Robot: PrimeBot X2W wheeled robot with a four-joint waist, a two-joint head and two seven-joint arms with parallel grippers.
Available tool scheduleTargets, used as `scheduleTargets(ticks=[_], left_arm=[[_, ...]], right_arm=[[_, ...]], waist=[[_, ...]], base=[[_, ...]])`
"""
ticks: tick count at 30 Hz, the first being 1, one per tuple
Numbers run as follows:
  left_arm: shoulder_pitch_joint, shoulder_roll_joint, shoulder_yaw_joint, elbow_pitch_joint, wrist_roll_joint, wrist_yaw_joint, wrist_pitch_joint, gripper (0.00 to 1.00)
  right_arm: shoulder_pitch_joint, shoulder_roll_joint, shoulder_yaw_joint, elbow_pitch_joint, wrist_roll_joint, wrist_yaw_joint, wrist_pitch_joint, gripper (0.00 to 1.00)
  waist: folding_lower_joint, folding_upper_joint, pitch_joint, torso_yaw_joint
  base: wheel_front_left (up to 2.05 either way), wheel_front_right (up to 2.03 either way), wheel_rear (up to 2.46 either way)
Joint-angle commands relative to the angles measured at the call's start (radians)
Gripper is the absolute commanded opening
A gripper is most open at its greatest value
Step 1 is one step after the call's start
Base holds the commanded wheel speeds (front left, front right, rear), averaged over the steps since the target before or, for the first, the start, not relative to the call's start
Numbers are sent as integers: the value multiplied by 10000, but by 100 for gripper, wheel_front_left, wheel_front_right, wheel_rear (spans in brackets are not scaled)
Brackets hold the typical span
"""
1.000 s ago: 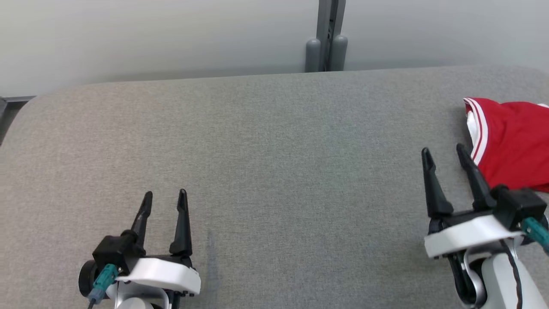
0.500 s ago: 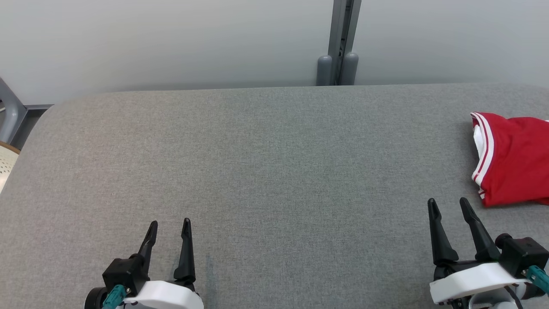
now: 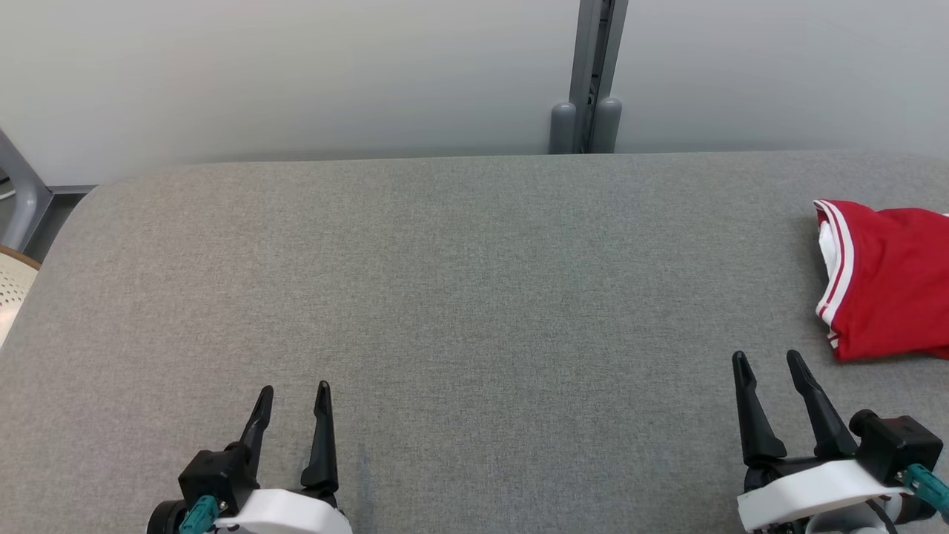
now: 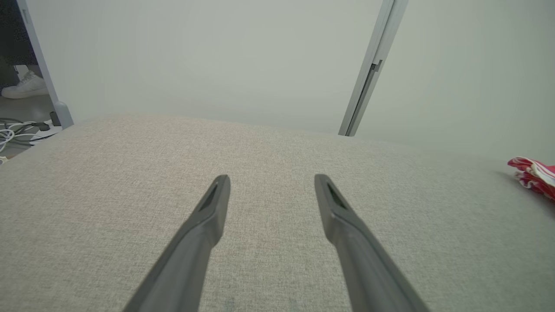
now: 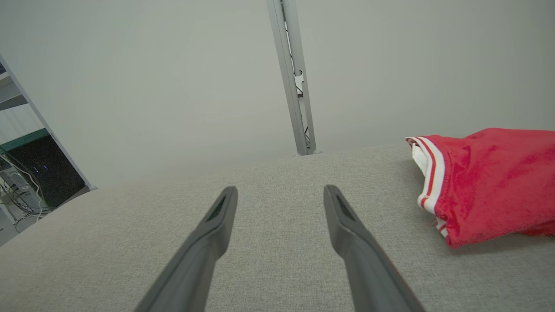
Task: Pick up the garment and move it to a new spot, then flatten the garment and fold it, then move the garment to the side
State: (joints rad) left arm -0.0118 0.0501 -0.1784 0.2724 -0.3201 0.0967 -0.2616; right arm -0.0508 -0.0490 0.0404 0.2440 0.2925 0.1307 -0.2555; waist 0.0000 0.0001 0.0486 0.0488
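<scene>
Head view: looking down on a grey padded table (image 3: 460,282) backed by a pale wall and a grey post (image 3: 589,74). Finding the red garment (image 3: 886,285), trimmed in white stripes, lying at the table's right side as a compact, flattish bundle running off the frame edge. Finding the left gripper (image 3: 294,388) at lower left, fingers spread and carrying nothing, well apart from the garment. Finding the right gripper (image 3: 766,356) at lower right, likewise gaping and empty, sitting near the bundle's nearest corner without touching it.

Left wrist view: looking along the left gripper (image 4: 272,177), jaws standing wide over bare table cloth. Catching only a sliver of the garment (image 4: 533,175) at the far right edge. Glimpsing a white shoe (image 4: 24,86) and some cables (image 4: 13,134) on the floor beyond the table's left end.

Right wrist view: looking along the right gripper (image 5: 281,189), wide apart and gripping nothing. Seeing the garment (image 5: 490,182) just to the right of the fingers, striped hem facing them and the edges looking doubled over.

Judging the step in hand to be the last one, setting the garment aside, and reading it as done or nearly done, given the tidy bundle and both grippers empty. Expecting the next move to call for little: keeping both arms clear, or, should the fold need correcting, swinging the right gripper rightward and down onto the hem.
</scene>
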Motion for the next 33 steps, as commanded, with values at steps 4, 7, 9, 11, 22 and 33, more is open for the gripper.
scheduleTargets(ticks=[4,7,9,11,22,33], left_arm=[[60,-13,-6,92,-28,-9,36,0],[245,-50,-36,382,-4,0,63,0],[263,-53,-20,408,-125,-21,92,0],[233,-45,51,380,-496,-85,185,0],[25,6,436,298,-2407,-415,681,0],[-155,41,786,196,-4075,-711,1123,0]], right_arm=[[29,23,19,96,30,0,16,0],[232,111,31,393,4,0,15,0],[255,117,25,416,130,0,43,0],[236,104,-5,396,510,0,133,0],[95,31,-179,328,2472,0,622,0],[-18,-20,-341,265,4178,0,1058,0]], waist=[[0,-1,-22,-2],[0,-1,-24,-3],[0,-1,-27,-6],[0,-1,-34,-13],[0,-1,-72,-56],[0,-1,-109,-99]], base=[[0,0,0],[0,0,0],[0,0,0],[0,0,0],[0,0,0],[0,0,0]])
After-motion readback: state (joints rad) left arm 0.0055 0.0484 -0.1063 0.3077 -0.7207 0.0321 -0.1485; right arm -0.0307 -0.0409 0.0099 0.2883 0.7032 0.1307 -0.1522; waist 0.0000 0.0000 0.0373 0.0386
